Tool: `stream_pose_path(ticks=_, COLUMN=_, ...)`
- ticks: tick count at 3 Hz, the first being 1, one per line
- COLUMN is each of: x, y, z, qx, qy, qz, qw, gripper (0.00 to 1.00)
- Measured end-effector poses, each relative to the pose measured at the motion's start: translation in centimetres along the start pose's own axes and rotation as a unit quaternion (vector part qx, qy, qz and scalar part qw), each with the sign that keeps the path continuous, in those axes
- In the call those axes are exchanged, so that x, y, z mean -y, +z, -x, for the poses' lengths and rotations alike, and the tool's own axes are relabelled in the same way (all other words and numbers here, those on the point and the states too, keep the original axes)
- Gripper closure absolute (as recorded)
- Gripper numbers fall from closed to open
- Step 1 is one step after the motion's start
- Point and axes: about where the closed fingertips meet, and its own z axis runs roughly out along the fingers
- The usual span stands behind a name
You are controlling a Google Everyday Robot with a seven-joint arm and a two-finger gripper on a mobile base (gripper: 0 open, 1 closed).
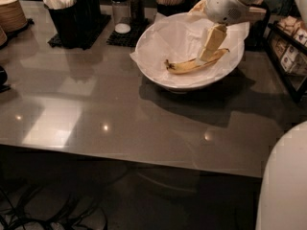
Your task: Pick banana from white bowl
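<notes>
Dipping into the white bowl point(188, 86), the gripper point(205, 58) touches the banana point(184, 67); we cannot tell whether it is clamped.

My pale yellow end effector point(207, 56) hangs inside the white bowl point(192, 86), which is lined with crinkled white paper point(168, 37). The banana point(187, 67) is yellow with a dark stem end. The worktop point(96, 119) is glossy grey.
</notes>
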Motion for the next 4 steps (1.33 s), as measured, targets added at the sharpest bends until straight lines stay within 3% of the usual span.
stream_pose_path(ticks=1, x=0.0, y=0.0, z=0.0, qx=0.000, qy=0.000, qz=0.000, qw=1.0000, gripper=0.29)
stream_pose_path(ticks=2, x=0.5, y=1.1, z=-0.4, qx=-0.003, qy=0.002, qz=-0.004, qw=1.0000, gripper=0.37)
stream_pose_path(ticks=4, x=0.6, y=4.7, z=-1.5, qx=0.000, qy=0.003, qz=0.019, qw=0.9998, gripper=0.30)
